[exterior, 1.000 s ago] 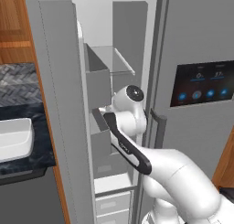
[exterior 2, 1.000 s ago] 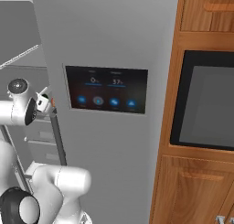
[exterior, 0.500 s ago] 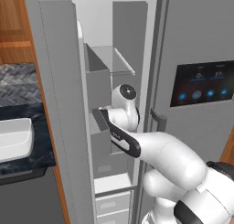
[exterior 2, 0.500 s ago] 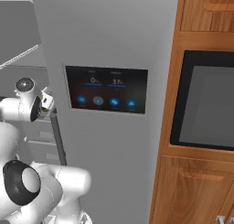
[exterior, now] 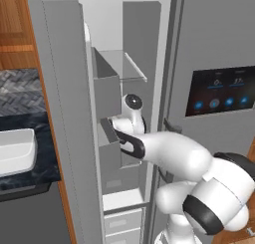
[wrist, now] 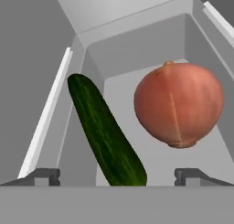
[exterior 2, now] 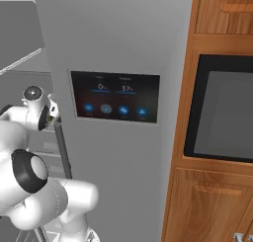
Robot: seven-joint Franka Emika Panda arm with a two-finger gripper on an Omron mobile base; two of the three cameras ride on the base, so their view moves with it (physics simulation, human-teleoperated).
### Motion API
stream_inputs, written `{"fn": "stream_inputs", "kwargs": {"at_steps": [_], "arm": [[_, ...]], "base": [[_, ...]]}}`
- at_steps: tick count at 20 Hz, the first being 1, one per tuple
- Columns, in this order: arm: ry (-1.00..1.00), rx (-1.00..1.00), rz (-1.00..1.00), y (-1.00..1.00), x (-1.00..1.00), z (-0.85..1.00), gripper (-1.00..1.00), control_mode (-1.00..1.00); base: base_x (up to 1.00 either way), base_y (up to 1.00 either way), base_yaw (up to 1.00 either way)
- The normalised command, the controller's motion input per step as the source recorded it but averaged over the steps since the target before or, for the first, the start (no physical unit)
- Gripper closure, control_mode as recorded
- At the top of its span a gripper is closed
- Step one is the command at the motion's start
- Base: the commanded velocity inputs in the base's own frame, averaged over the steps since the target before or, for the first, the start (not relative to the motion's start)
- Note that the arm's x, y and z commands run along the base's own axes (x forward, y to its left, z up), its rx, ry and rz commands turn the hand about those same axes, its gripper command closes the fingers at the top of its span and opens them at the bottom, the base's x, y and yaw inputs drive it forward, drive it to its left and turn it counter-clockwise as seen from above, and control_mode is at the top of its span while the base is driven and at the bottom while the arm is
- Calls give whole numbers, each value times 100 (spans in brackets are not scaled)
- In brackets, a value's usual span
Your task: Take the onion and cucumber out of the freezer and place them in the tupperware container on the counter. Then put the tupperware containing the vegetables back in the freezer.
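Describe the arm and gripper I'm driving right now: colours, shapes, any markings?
The arm is glossy white with rounded, bulbous links and dark black bands at the joints. A round white cap with a dark centre tops the wrist joint. The gripper has two small dark grey finger tips, blocky and flat-topped. No cables or lettering can be made out.

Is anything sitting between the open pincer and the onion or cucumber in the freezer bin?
Nothing visible. In the hand view the pincer is open, with the cucumber and the onion straight ahead, unobstructed.
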Motion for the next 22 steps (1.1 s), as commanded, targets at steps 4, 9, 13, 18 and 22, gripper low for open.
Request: {"fn": "stream_inputs", "kwargs": {"at_steps": [4,9,13,18,22], "arm": [[0,-2,0,12,8,-22,-100,-100],[0,-2,0,14,5,-19,-100,-100],[0,-2,0,10,21,-20,-100,-100],[0,-1,0,2,23,-17,-100,-100],[0,-1,0,0,16,-21,-100,-100]], "base": [[0,0,0],[0,0,0],[0,0,0],[0,0,0],[0,0,0]]}}
